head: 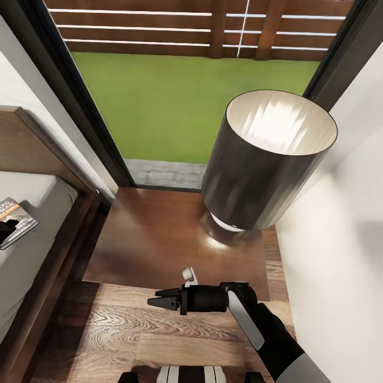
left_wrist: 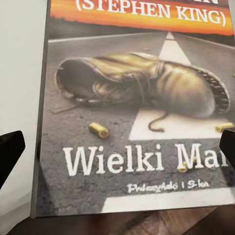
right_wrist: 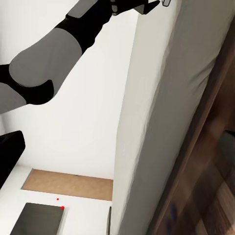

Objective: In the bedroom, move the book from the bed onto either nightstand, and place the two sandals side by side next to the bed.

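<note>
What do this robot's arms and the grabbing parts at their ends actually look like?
The right arm is glossy black with a pale grey band and a grey lower section. Its end effector is a black cylinder ending in two dark, pointed fingers, with a small white fitting on top. The left end effector's fingertips are plain black. No cables or markings show.

Book (head: 16, 221): cut off by head view's left edge, partly behind the left claw (head: 5, 231). Wrist view: title cropped. Bed (head: 32, 255): left part out of frame.

Black right arm (head: 266, 324), grey panels, black tool (head: 159, 299).
</note>
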You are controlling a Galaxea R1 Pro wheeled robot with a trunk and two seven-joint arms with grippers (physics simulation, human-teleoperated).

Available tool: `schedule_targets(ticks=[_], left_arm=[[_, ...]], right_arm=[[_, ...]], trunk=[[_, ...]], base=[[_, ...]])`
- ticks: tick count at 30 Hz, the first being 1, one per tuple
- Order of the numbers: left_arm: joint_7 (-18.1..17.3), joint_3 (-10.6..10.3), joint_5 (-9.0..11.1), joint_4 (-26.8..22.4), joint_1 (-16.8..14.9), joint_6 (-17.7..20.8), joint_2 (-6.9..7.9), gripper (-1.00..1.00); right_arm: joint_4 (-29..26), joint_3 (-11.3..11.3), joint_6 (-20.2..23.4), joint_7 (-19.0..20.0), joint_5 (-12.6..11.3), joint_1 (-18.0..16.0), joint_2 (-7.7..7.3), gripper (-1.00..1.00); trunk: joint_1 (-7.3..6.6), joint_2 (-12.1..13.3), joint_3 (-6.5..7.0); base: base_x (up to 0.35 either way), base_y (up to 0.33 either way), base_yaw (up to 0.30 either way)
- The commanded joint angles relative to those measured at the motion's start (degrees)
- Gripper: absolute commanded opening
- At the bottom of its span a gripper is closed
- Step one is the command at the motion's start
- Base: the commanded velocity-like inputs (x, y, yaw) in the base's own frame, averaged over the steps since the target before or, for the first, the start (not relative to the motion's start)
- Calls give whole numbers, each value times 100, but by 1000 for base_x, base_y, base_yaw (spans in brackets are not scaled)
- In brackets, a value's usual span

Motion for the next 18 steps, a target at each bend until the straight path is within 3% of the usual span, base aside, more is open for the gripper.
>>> schedule_targets(ticks=[1, 12, 18], left_arm=[[30, 6, 60, -8, -2, 32, -1, 100], [30, 6, 60, -8, -2, 32, 2, 100], [36, 6, 60, -8, -2, 32, 7, 100]], right_arm=[[1, 2, 34, -3, -29, -3, 0, 100], [1, 2, 34, -1, -33, -3, 0, 100], [1, 2, 34, 1, -34, -3, 0, 100]], trunk=[[0, -1, -3], [0, -1, -3], [-132, 239, 105]], base=[[0, 0, 0], [0, 0, 0], [0, 0, 0]])
